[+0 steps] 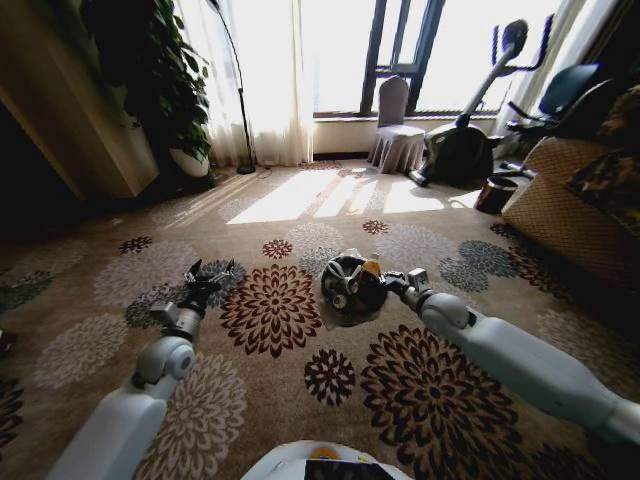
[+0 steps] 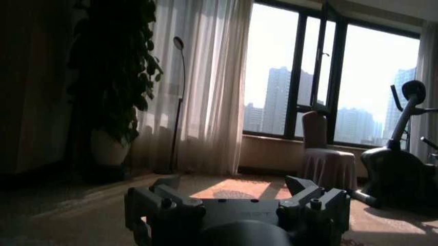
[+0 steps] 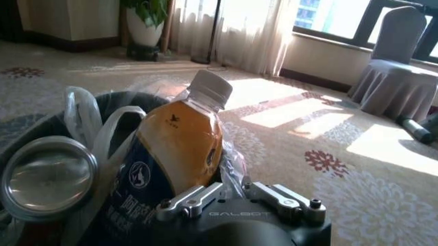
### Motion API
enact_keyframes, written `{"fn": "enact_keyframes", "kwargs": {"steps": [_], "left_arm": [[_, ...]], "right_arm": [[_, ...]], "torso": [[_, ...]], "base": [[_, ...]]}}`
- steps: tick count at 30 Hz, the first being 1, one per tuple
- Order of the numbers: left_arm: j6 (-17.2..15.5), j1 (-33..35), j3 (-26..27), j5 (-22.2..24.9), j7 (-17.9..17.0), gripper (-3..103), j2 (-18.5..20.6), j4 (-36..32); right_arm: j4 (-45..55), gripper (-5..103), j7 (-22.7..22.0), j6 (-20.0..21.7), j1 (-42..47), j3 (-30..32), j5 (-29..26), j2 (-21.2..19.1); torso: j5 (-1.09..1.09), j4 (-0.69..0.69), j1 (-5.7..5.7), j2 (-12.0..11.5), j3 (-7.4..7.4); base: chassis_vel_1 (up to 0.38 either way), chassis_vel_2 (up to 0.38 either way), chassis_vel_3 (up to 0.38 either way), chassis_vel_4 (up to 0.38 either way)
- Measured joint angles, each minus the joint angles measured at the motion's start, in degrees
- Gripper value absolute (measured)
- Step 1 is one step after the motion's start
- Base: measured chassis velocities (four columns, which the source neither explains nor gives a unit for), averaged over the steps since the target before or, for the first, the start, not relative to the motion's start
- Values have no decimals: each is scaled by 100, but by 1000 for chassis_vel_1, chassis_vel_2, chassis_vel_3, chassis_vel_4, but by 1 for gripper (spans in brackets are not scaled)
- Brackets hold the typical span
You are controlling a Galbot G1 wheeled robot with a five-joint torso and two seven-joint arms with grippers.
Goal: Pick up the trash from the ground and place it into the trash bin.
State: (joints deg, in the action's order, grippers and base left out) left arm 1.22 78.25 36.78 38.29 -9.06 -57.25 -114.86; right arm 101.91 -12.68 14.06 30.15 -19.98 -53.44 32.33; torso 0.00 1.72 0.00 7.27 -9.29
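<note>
The right gripper [image 1: 392,283] reaches across the patterned carpet [image 1: 270,360] to the near right rim of the trash bin [image 1: 350,283], which sits on the floor just ahead of the robot, a little right of centre. In the right wrist view its fingers [image 3: 194,197] are shut on the bin's rim, beside a bottle [image 3: 179,148] with orange contents, a dark blue label and a pale cap; the bottle leans tilted on the bin's crinkled plastic liner [image 3: 92,120], beside a metal can [image 3: 46,177] lying end-on. The jaws look pressed on or right at the bottle's lower end, but they are fully shut and do not pinch it.

The left gripper [image 1: 208,275] hovers over the carpet to the left of the bin, well apart from it, its fingers [image 2: 164,192] spread and holding nothing.

By my reading the step in hand is moving the bin by its rim: the bottle is already inside the bin, leaning on the rim. The next move calls for a firm hold on the rim and a steady motion, so the fingers do not drag the liner or tip the light bin. No loose litter is plain on the carpet near the arms
</note>
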Motion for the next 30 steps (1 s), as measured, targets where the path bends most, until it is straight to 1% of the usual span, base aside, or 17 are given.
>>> {"fn": "enact_keyframes", "kwargs": {"steps": [1, 2, 4, 5, 6, 7, 8, 9, 10, 11, 13, 15, 17, 18, 20, 23, 30], "left_arm": [[6, 52, 40, -44, 0, 100, -87, -37], [6, 52, 40, -44, 0, 100, -87, -37], [8, 93, 46, -141, 5, 100, -254, -64], [7, 116, 38, -214, 4, 100, -448, -79], [7, 116, 38, -214, 4, 100, -448, -79], [5, 147, 41, -257, 2, 100, -582, -101], [2, 196, 50, -309, -1, 100, -747, -137], [-5, 217, 40, -339, -4, 100, -836, -155], [-5, 217, 40, -339, -4, 100, -836, -155], [-18, 232, 3, -383, -4, 100, -939, -169], [-32, 256, -98, -452, 1, 100, -1041, -167], [-26, 271, -163, -503, 28, 100, -1076, -131], [-22, 274, -176, -514, 35, 100, -1085, -120], [-14, 279, -195, -530, 46, 100, -1115, -106], [-8, 279, -199, -532, 51, 100, -1134, -106], [21, 292, -243, -568, 76, 100, -1240, -104], [60, 306, -311, -661, 89, 100, -1369, -79]], "right_arm": [[92, 0, -14, -54, 165, 214, -10, -33], [92, 0, -14, -54, 165, 214, -10, -33], [313, 0, 3, -127, 660, 802, 16, -133], [470, 0, 91, -200, 1336, 1533, 126, -191], [470, 0, 91, -200, 1336, 1533, 126, -191], [512, 0, 148, -237, 1796, 1978, 215, -167], [533, 0, 234, -251, 2287, 2425, 300, -104], [553, 0, 318, -260, 2685, 2784, 371, -43], [553, 0, 318, -260, 2685, 2784, 371, -43], [586, 0, 396, -275, 3156, 3206, 457, 29], [702, 0, 522, -285, 4005, 4067, 568, 195], [833, 0, 588, -286, 4536, 4653, 603, 322], [869, 0, 604, -286, 4658, 4786, 607, 356], [968, 0, 643, -286, 4984, 5120, 625, 443], [1003, 0, 664, -286, 5114, 5245, 639, 485], [1124, 0, 708, -291, 5516, 5660, 689, 706], [1243, 0, 801, -353, 5897, 5965, 804, 986]], "torso": [[4, 4, 0, 0, 0], [4, 4, 0, 0, 0], [5, 7, 0, 0, 0], [0, 5, 0, 0, 1], [0, 5, 0, 0, 1], [-2, -4, 0, 0, 1], [0, -7, 0, 0, 1], [5, -6, 0, 0, 0], [5, -6, 0, 0, 0], [8, -9, 0, 0, 0], [4, -8, 0, 0, 0], [2, -5, 0, 0, 0], [2, -4, 0, 0, 0], [0, 1, -1, 0, 0], [1, 1, 0, 0, 0], [1, -2, 0, 0, 0], [-3, -2, 0, 0, 0]], "base": [[0, 0, 0, 0], [0, 0, 0, 0], [0, 0, 0, 0], [0, 0, 0, 0], [0, 0, 0, 0], [0, 0, 0, 0], [0, 0, 0, 0], [0, 0, 0, 0], [0, 0, 0, 0], [0, 0, 0, 0], [0, 0, 0, 0], [0, 0, 0, 0], [0, 0, 0, 0], [0, 0, 0, 0], [0, 0, 0, 0], [-39, -39, 54, 54], [-123, -124, 122, 130]]}}
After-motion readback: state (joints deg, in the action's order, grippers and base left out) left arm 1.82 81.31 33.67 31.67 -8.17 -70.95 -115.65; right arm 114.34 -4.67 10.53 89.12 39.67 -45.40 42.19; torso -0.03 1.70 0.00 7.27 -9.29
